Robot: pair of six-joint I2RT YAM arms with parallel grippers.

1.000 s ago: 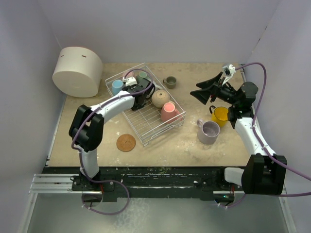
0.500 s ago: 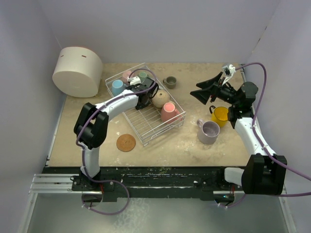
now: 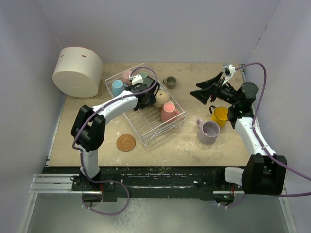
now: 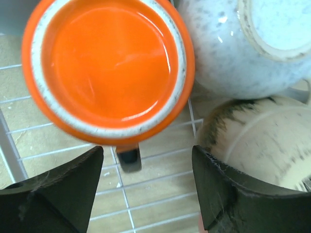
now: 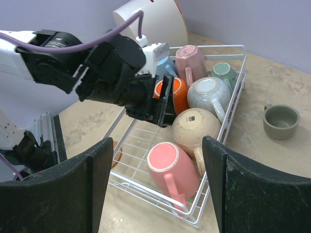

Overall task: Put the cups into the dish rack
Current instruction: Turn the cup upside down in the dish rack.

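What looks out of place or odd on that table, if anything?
Nothing is spilled or broken. The dish rack sits skewed to the edges of the table, and three cups stand outside it: an olive-grey cup, a yellow cup and a lilac cup. A cork coaster lies alone in front of the rack.

Speckled-base orange mug; white wire rack.

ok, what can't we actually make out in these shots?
- Orange cup: top view, hidden under the left gripper; right wrist view, half covered by that gripper; left wrist view, its rim on the rack is hidden by its own body.
- Beige cup: left wrist view, cut off by the right edge.
- Yellow cup: top view, right arm overlaps its side; outside both wrist views.
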